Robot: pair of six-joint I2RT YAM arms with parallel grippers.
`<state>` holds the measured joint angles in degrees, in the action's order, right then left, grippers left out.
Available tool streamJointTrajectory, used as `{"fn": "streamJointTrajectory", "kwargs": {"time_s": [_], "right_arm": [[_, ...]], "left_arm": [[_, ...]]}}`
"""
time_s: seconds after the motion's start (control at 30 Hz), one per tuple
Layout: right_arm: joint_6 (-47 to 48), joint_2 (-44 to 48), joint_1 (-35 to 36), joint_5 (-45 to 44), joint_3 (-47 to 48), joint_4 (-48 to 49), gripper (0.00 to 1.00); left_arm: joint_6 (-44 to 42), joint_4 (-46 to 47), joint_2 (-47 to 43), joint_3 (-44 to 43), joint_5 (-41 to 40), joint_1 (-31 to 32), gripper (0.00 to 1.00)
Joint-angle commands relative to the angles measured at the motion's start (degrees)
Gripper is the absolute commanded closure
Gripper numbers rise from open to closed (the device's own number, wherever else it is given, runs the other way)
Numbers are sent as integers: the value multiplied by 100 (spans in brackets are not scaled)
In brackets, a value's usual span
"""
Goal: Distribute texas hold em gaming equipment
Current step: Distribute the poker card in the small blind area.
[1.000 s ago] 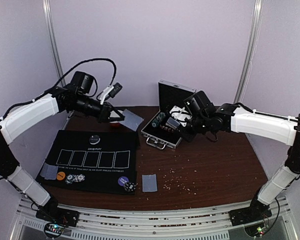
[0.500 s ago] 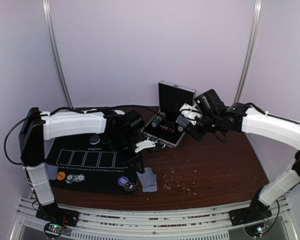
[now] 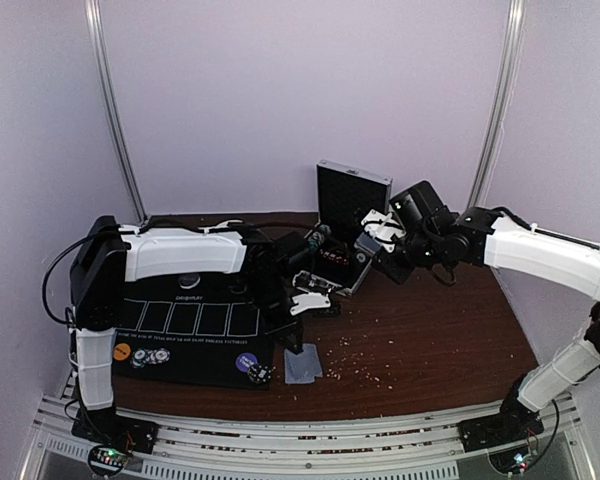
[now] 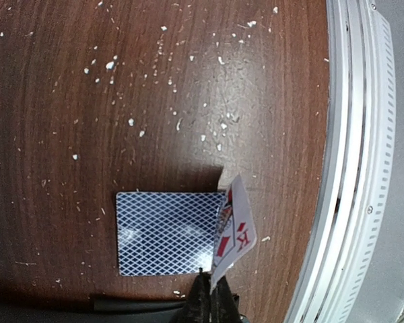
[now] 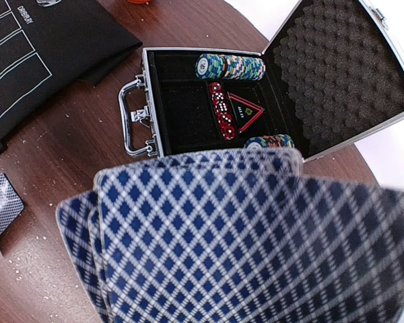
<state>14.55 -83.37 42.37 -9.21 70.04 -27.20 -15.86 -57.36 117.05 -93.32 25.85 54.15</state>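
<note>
Card (image 4: pixel 237 229) pinched on edge in left gripper (image 4: pixel 212 306), low centre of the wrist view; fingers pressed tight on its lower edge. Face shows red K, diamonds. It stands tilted over the right end of a face-down card (image 4: pixel 168 232) lying flat on the wooden table (image 4: pixel 121 81); cannot tell whether the two touch. White crumbs scattered over the wood.

From above, this pair sits lower centre, just right of the black mat (image 3: pixel 210 350). On the mat's near edge: orange disc (image 3: pixel 122 351), striped chips (image 3: pixel 150 356), purple disc (image 3: pixel 246 362).

Right gripper (image 3: pixel 375 245) at upper centre, raised beside the open metal case (image 5: pixel 146 101), clamped on the deck of cards (image 5: pixel 256 242). Blue-diamond backs, slightly fanned, fill the lower half of its wrist view and hide the fingers. Case holds two rows of chips (image 5: pixel 229 66) and red dice (image 5: pixel 221 111).
</note>
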Motion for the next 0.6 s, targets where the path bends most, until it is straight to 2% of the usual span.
{"fn": "streamJointTrajectory", "kwargs": {"time_s": [0.0,0.57], "right_arm": [[-105,207,-32,-60,-43,4,60],[-136,235,-32,-37,-86,11,59]], "left_arm": [[-146,-108,182,-193,-128,15,100],[-293,-104,700,-417,-329,10,100]]}}
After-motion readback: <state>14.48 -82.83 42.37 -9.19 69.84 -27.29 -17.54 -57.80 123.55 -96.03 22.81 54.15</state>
